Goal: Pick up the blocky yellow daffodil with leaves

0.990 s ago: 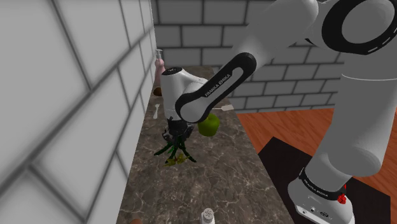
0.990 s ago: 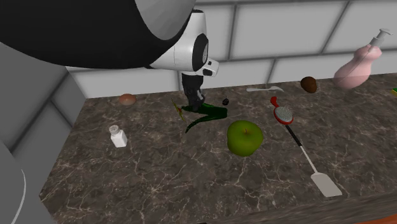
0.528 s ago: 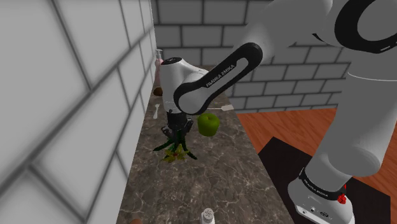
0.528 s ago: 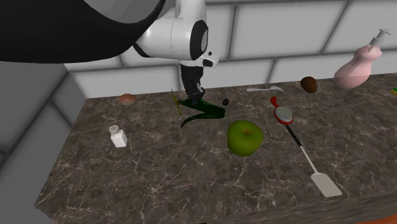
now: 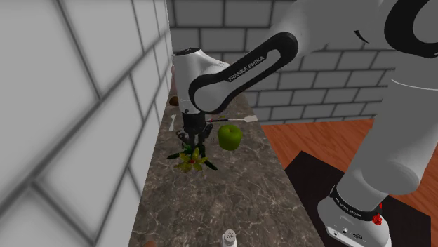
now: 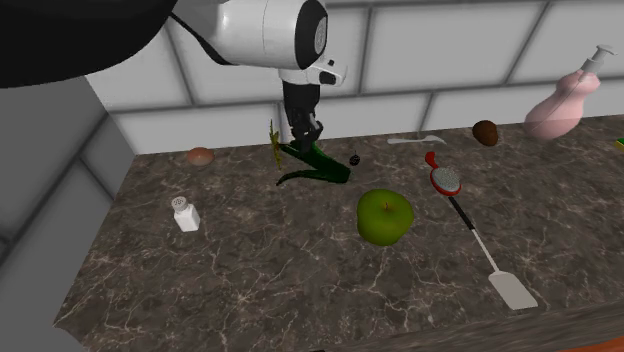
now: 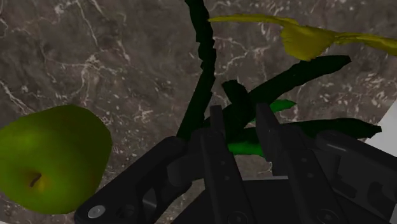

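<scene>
Daffodil [image 5: 191,161], yellow bloom over dark green leaves, hangs from the black pincer [image 5: 191,142] above the marbled tabletop [image 6: 250,270], close to the tiled wall [image 6: 450,50] and near a green apple [image 5: 229,137]. The wrist view shows both fingers [image 7: 213,146] clamped on its green stem. The second exterior view adds a salt shaker [image 6: 185,214], a spatula [image 6: 513,289] and a pink soap dispenser [image 6: 560,105]. The white arm [image 5: 239,77] bends at the wrist, its hand pointing straight down.

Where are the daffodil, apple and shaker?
daffodil [image 5: 190,162], shoulder view, yellow bloom.
apple [image 6: 385,220], second exterior view, skin below the stem.
shaker [image 6: 187,217], second exterior view, white body.
</scene>
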You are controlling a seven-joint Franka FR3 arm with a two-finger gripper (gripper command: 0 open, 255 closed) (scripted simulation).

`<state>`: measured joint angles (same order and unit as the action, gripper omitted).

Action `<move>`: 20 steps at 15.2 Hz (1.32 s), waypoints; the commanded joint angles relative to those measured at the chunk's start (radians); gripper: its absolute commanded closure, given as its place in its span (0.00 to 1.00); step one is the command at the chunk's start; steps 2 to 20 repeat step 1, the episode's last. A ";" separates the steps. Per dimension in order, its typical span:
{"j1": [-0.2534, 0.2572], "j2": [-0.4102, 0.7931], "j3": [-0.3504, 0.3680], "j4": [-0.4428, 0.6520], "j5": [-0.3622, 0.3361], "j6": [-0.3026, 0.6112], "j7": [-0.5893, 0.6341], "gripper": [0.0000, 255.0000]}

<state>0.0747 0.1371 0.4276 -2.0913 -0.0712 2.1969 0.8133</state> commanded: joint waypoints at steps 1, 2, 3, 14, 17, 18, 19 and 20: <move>-0.001 -0.004 0.000 0.003 0.003 -0.007 -0.002 1.00; -0.001 -0.004 0.000 0.003 0.003 -0.007 -0.002 1.00; -0.001 -0.004 0.000 0.003 0.003 -0.007 -0.002 1.00; -0.001 -0.004 0.000 0.003 0.003 -0.007 -0.002 1.00; -0.001 -0.004 0.000 0.003 0.003 -0.007 -0.002 1.00; -0.001 -0.004 0.000 0.003 0.003 -0.007 -0.002 1.00; -0.001 -0.004 0.000 0.003 0.003 -0.007 -0.002 1.00; -0.001 -0.004 0.000 0.003 0.003 -0.007 -0.002 1.00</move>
